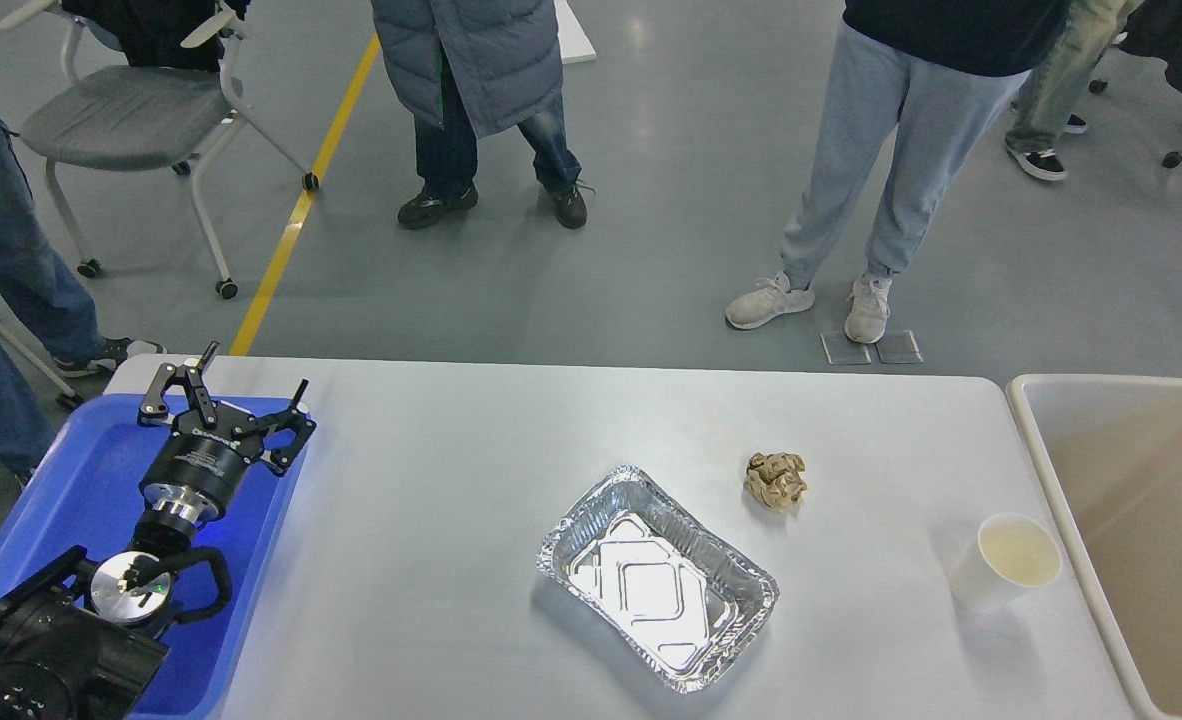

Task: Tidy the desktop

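The desktop (451,450) is a wide white-grey tabletop with rounded corners. On it lie an empty foil tray (657,576) near the middle, a crumpled brown paper ball (777,480) just behind and right of it, and a white paper cup (1007,560) at the right. My left gripper (251,375) is open and empty, hovering over the far part of the blue plastic tray (71,480) at the desktop's left end. My right gripper is out of view.
A beige rimmed bin (1131,540) stands against the desktop's right end. Several people stand on the grey floor beyond the far edge, and a wheeled chair (131,120) stands at the back left.
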`<state>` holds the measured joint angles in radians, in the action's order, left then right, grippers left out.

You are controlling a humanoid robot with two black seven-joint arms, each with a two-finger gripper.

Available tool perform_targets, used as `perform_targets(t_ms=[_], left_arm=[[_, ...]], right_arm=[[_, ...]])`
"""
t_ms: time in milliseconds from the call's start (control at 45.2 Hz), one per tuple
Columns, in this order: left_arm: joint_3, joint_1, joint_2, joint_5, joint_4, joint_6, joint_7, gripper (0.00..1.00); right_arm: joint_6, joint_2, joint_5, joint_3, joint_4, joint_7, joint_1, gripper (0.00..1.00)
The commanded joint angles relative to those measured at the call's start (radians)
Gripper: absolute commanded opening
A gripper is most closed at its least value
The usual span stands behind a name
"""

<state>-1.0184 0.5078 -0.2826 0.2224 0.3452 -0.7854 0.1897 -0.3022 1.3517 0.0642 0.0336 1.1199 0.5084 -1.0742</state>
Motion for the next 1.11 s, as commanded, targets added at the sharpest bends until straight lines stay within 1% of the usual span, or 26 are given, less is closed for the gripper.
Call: perform_targets(t_ms=[0,89,199,310,354,487,664,797,929,996,1084], left_arm=[[0.001,0.0,0.0,-0.002,0.0,0.0,-0.001,1.0],[0.001,0.0,0.0,0.0,0.0,0.0,-0.001,1.0],[0.001,0.0,0.0,-0.002,0.0,0.0,-0.001,1.0],[0.001,0.0,0.0,0.0,0.001,0.0,-0.001,1.0],[0.001,0.0,0.0,0.0,0.0,0.0,-0.001,1.0],[0.001,0.0,0.0,-0.002,0.0,0.0,-0.003,1.0],[0.0,0.0,0.0,-0.002,0.0,0.0,-0.001,1.0],[0.001,0.0,0.0,-0.002,0.002,0.0,-0.001,1.0],[0.0,0.0,0.0,-0.002,0.0,0.0,-0.003,1.0],[0.001,0.0,0.0,0.0,0.0,0.0,-0.003,1.0],[0.001,0.0,0.0,-0.002,0.001,0.0,-0.003,1.0]], right_arm=[[-0.116,0.142,0.311,0.072,0.021,-0.06,-0.118,1.0],[-0.173,0.175,0.423,0.065,0.021,-0.064,-0.16,1.0],[-0.267,0.196,0.568,0.057,0.021,-0.065,-0.269,1.0],[-0.324,0.202,0.677,0.049,0.006,-0.082,-0.381,1.0],[-0.336,0.201,0.695,0.043,-0.002,-0.09,-0.421,1.0],[-0.36,0.187,0.701,0.031,-0.038,-0.094,-0.519,1.0],[-0.406,0.116,0.72,0.028,-0.068,-0.094,-0.628,1.0],[-0.437,0.021,0.782,0.031,-0.115,-0.094,-0.702,1.0],[-0.471,-0.132,0.904,0.09,-0.23,-0.096,-0.795,1.0],[-0.483,-0.206,0.928,0.202,-0.302,-0.096,-0.869,1.0],[-0.483,-0.328,0.91,0.469,-0.39,-0.093,-0.996,1.0]])
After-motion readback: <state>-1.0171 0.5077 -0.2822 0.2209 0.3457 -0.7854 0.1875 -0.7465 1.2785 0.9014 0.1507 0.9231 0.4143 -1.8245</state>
